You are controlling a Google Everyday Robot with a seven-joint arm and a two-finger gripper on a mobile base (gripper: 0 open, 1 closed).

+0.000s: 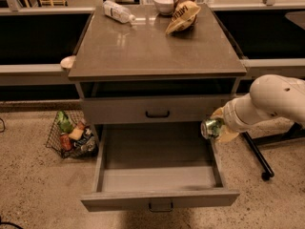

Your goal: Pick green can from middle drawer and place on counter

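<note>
Camera view: green can (211, 128) is small, shiny green metal with a silver end, markings too small to read. Gripper (215, 127) sits at the right side of the cabinet, level with the gap under the upper drawer (119, 112), on the end of a white arm (269, 101) coming in from the right. Its yellowish fingers (227, 136) are clamped on the can, one above and one below, touching its body. Can is on its side, long axis roughly horizontal, silver end facing left toward the cabinet, other end buried in the gripper. Can hangs over the right wall of the middle drawer (159, 199), near its back corner, clear of the drawer floor and well below the counter (157, 49). Middle drawer is pulled fully out; upper drawer is closed. On the counter's far edge: clear bottle (119, 12) lying down, white bowl (163, 4), snack bag (183, 14). Wire basket (71, 135) of packets on the floor left of the cabinet.
</note>
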